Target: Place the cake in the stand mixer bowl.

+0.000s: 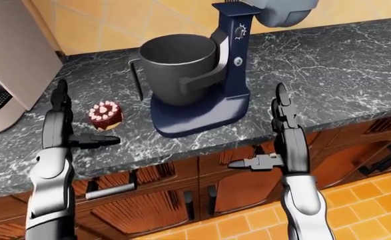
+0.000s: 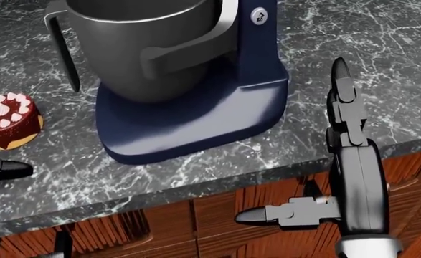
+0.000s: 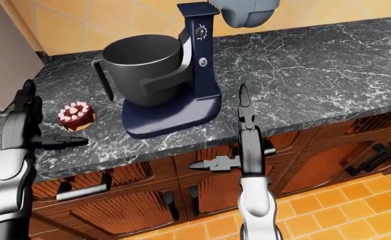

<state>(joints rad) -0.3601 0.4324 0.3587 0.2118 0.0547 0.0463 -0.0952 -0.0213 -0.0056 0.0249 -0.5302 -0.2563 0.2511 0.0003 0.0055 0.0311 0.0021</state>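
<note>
Reading from the left of the left-eye view: left hand, fingers spread wide and empty, thumb pointing toward the cake. The cake sits on the dark marble counter, just beside the stand mixer and outside its grey bowl. Right hand, fingers likewise extended and empty, hovers at the counter edge over the wooden cabinets.

The dark marbled surface carries a navy stand mixer with its grey bowl. Left of the mixer's base, apart from it, the small chocolate cake sits directly on the surface.
</note>
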